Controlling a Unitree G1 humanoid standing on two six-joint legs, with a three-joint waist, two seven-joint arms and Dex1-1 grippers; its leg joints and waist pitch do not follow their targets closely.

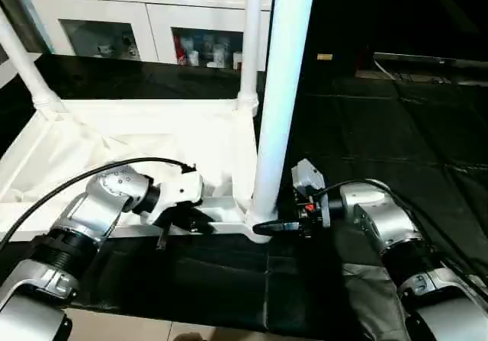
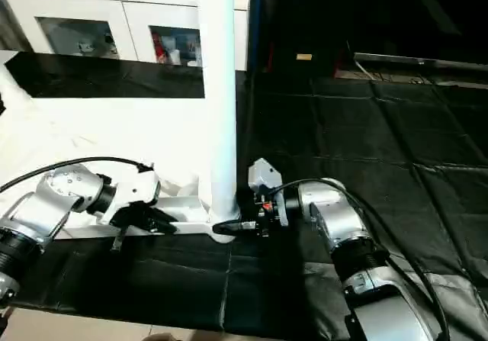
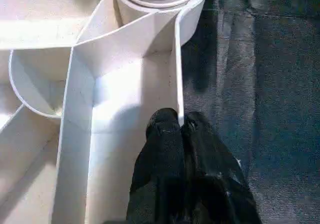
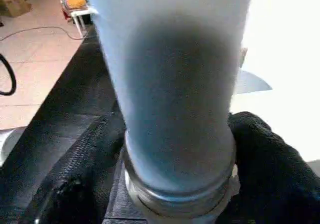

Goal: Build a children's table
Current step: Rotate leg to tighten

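The white table top (image 1: pixel 152 131) lies upside down on a black mat. Three white legs stand upright in its corner sockets: the thick near leg (image 1: pixel 282 89), one at the far right corner (image 1: pixel 252 43) and one at the far left corner (image 1: pixel 27 66). My left gripper (image 3: pixel 180 124) is shut on the thin rim wall of the table top's near edge, close to the near socket. My right gripper (image 1: pixel 271 226) is at the base of the near leg (image 4: pixel 175 98). One black finger (image 4: pixel 260 159) lies against each side of that leg, just above the socket.
A white cabinet with glass doors (image 1: pixel 114 28) stands behind the table top. The black mat (image 1: pixel 381 127) stretches to the right and front. Pale tiled floor (image 1: pixel 114 329) shows at the near edge. A black cable (image 1: pixel 76 184) arcs over my left forearm.
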